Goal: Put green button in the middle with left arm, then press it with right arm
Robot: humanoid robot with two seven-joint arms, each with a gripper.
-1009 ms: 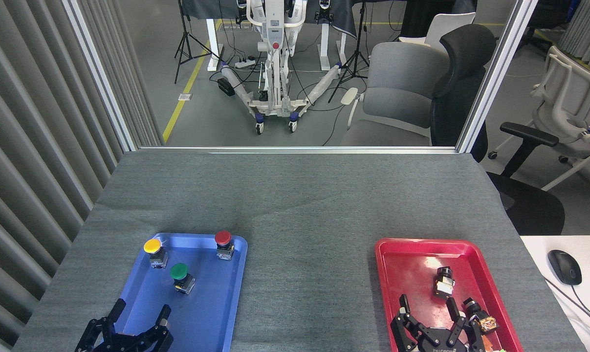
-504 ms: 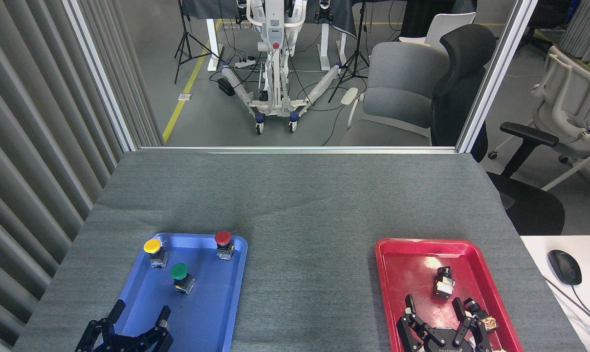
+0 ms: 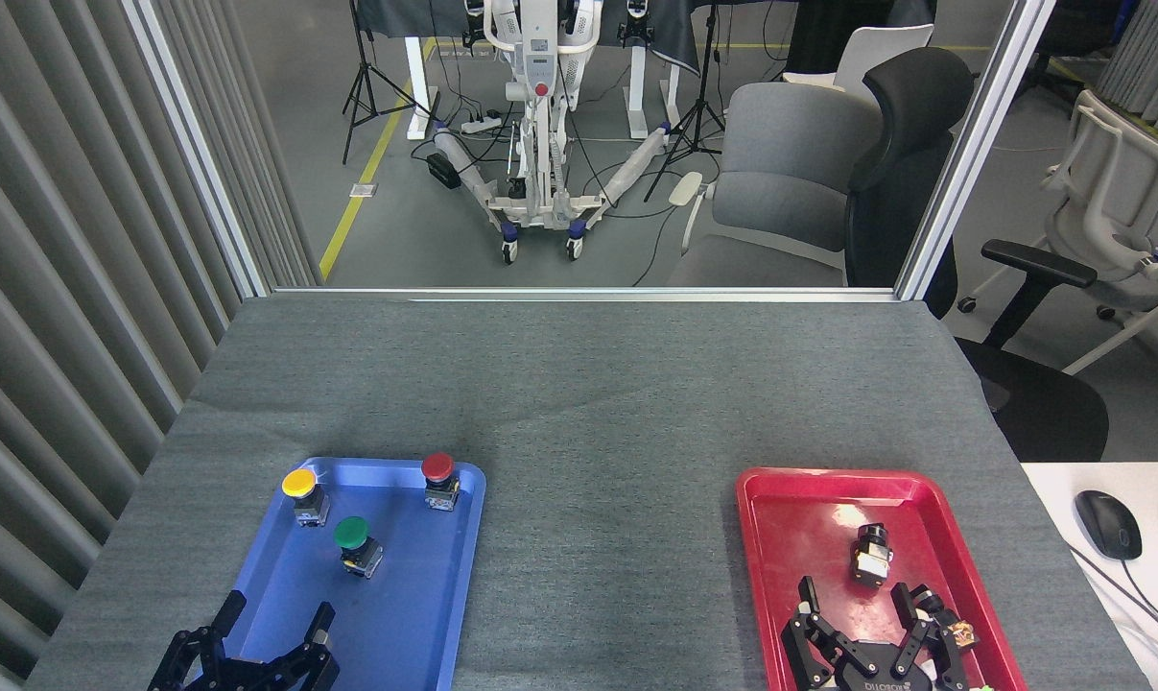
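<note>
Grippers occupy the near edge: the left gripper (image 3: 270, 629) hangs over the near end of the blue tray (image 3: 415, 614) with fingers spread and nothing held, and the right gripper (image 3: 859, 605) hangs over the near end of the red tray (image 3: 799, 518), likewise spread and empty, with a small dark part (image 3: 871, 555) lying just beyond its fingertips. Farther into the blue tray, the green button (image 3: 354, 543) stands upright, apart from the left gripper, with the yellow button (image 3: 302, 493) and red button (image 3: 438, 479) at the far end. Bare grey mat (image 3: 607, 537) lies between the two trays, and office chairs (image 3: 790, 182) stand beyond the table edge.
</note>
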